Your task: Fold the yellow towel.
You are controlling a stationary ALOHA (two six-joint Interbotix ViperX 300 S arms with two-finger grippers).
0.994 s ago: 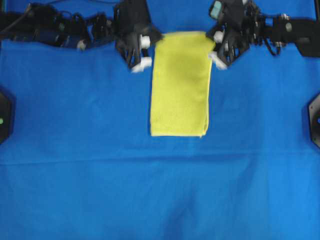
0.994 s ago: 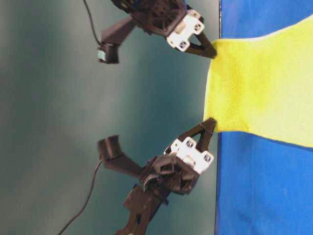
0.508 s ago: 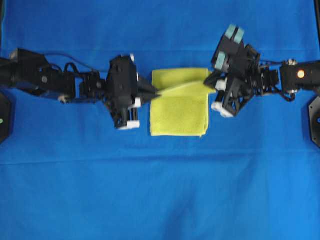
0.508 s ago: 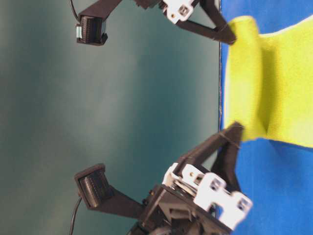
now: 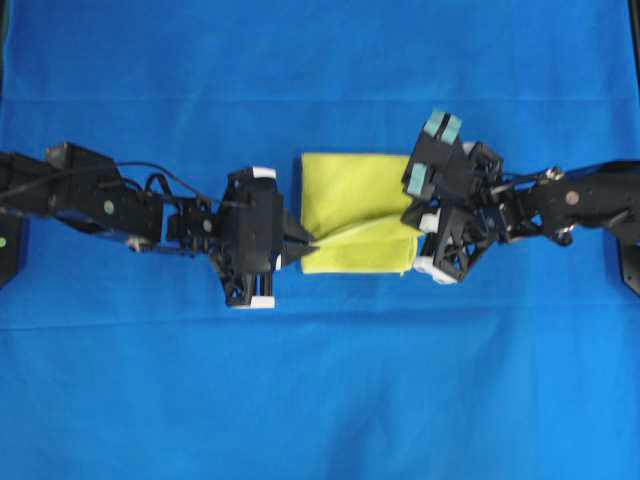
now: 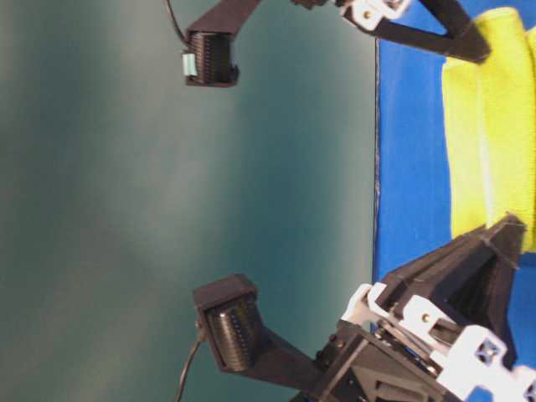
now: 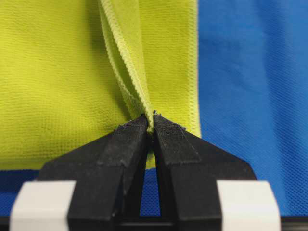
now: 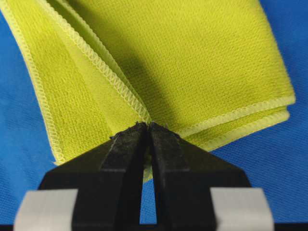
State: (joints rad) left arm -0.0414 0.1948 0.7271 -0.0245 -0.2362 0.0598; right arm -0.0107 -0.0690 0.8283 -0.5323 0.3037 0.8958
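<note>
The yellow towel lies folded on the blue cloth, its far half doubled toward the near hem. My left gripper is shut on the towel's left corner, and in the left wrist view the hem rises from between the closed tips of the gripper. My right gripper is shut on the right corner, with the stitched edge pinched at its tips. In the table-level view the towel shows as stacked layers between both grippers.
A blue cloth covers the whole table. Black arm bases sit at the left edge and right edge. The wrist camera housings stick out on the grey backdrop side.
Both grippers have carried the towel's far edge toward the near edge, laying it over itself. The towel went from a long strip to a short, doubled rectangle.
</note>
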